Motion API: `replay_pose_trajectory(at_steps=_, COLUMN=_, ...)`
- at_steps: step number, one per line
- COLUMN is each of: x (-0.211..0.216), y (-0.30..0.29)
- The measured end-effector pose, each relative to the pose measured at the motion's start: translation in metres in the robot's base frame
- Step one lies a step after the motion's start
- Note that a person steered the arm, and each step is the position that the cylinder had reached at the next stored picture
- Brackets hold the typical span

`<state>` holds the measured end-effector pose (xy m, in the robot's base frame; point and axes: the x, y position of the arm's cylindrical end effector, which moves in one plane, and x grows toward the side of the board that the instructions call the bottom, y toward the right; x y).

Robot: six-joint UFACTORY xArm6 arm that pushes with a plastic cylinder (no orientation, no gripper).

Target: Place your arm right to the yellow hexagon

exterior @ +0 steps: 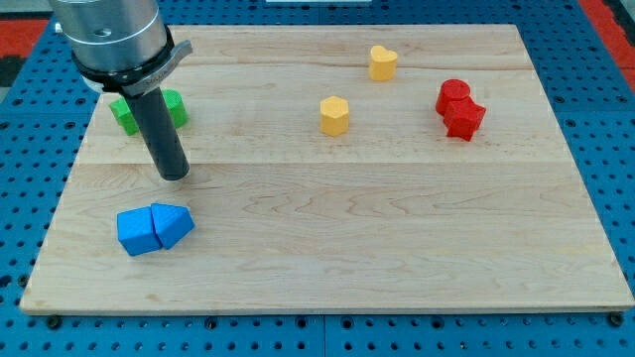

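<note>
Yellow hexagon point(335, 115): lies on the pale wooden desk point(397, 248) a little above the middle of the view, standing alone.
My tip point(175, 175): touches the desk at the view's left, well apart from the yellow hexagon, which sits off to the view's right and slightly higher up.
Fingers: the arm has none; it ends in a plain dark rod under a silver collar, so nothing is held or clamped.
Green blocks point(149, 109): two pieces, one showing on each side of the rod, just above my tip; their shapes cannot be made out.
Blue blocks point(154, 229): two pieces touching each other, near the view's lower left, just below my tip.
Yellow heart point(383, 61): near the view's top, up and to the right of the yellow hexagon, clearly apart from it.
Red blocks point(459, 109): a touching pair toward the view's right, level with the yellow hexagon.
Surround: blue pegboard point(605, 119) with rows of holes around the desk.
Writing: no readable lettering or brand can be made out.
</note>
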<state>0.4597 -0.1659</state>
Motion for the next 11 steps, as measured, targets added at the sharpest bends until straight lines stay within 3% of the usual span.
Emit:
replay_pose_trajectory(at_steps=5, x=0.003, y=0.013)
replay_pose_trajectory(at_steps=6, x=-0.001, y=0.121)
replay_pose_trajectory(at_steps=7, x=-0.042, y=0.156)
replay_pose_trajectory(at_steps=8, x=-0.064, y=0.238)
replay_pose_trajectory(at_steps=9, x=-0.097, y=0.211)
replay_pose_trajectory(at_steps=11, x=-0.164, y=0.048)
